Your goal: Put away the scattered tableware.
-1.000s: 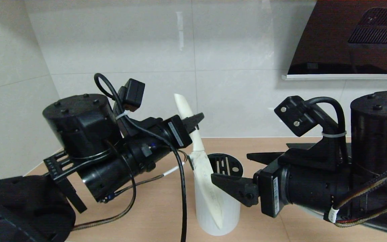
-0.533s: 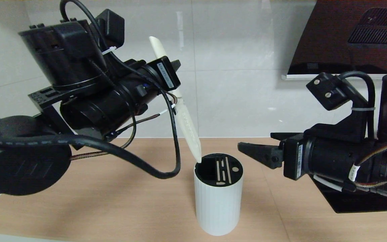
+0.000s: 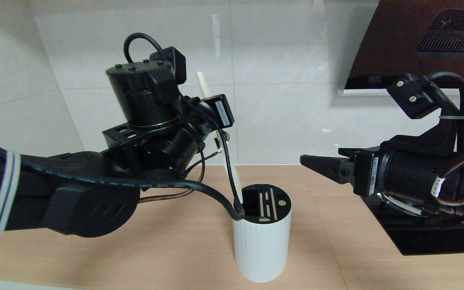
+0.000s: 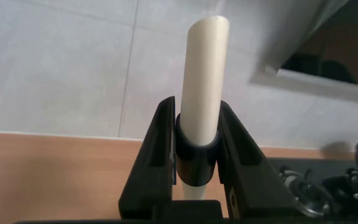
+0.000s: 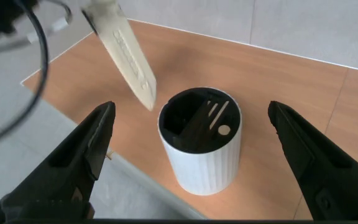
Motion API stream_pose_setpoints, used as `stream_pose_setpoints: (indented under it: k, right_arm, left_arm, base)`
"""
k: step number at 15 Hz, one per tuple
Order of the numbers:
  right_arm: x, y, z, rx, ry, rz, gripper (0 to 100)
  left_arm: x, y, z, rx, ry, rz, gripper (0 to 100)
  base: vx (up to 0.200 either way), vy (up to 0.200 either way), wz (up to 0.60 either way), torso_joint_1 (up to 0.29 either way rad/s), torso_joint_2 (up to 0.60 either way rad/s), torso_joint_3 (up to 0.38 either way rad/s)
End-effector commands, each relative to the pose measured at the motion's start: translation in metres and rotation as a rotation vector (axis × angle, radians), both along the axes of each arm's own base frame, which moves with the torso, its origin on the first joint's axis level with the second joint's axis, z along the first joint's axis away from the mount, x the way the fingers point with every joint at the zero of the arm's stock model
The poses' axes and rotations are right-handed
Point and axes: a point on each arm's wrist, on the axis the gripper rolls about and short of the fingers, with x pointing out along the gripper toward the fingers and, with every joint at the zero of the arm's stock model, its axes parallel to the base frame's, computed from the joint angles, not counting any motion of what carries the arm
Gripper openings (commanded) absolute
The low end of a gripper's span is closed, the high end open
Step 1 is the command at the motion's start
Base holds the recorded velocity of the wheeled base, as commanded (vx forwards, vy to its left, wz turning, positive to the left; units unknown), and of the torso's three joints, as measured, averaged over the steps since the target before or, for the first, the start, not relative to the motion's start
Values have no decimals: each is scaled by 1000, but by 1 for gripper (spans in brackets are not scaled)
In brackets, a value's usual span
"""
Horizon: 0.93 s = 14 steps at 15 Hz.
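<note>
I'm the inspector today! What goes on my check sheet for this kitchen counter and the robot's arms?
Surface: light wooden counter.
Job's things: cream knife held blade-down, tip near the rim of the white holder with its black slotted top.
Clutter: nothing seen.
Grippers: left gripper shut on the knife's handle; right gripper open, beside the holder, holding nothing.
Cables: black cable from the left arm droops to the holder's rim.
Surroundings: white tiled wall, dark range hood, black cooktop.

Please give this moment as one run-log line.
left gripper: shut on knife | knife: blade down, tip near holder rim | right gripper: open, near holder
</note>
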Motion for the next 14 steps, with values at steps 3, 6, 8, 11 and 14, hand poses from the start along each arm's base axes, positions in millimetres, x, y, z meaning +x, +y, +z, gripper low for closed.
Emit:
stream_pose_setpoints:
  k: [3, 6, 8, 11, 14]
  right_arm:
    - [3, 3, -4, -9, 11, 0, 100]
    - [3, 3, -5, -12, 14, 0, 100]
    - [4, 3, -5, -13, 15, 0, 100]
    - [4, 4, -6, -15, 17, 0, 100]
    - [4, 4, -7, -17, 20, 0, 100]
  left_arm:
    - [25, -25, -29, 34, -35, 90, 0]
    - [24, -33, -35, 39, -51, 84, 0]
    - [25, -38, -41, 46, -41, 77, 0]
    - [25, -47, -52, 64, -20, 69, 0]
    - [22, -53, -57, 73, -10, 62, 0]
  base:
    - [0, 0, 0, 0, 0, 0]
    - [0, 0, 0, 0, 0, 0]
    - [0, 0, 0, 0, 0, 0]
    - [0, 0, 0, 0, 0, 0]
    - [0, 0, 0, 0, 0, 0]
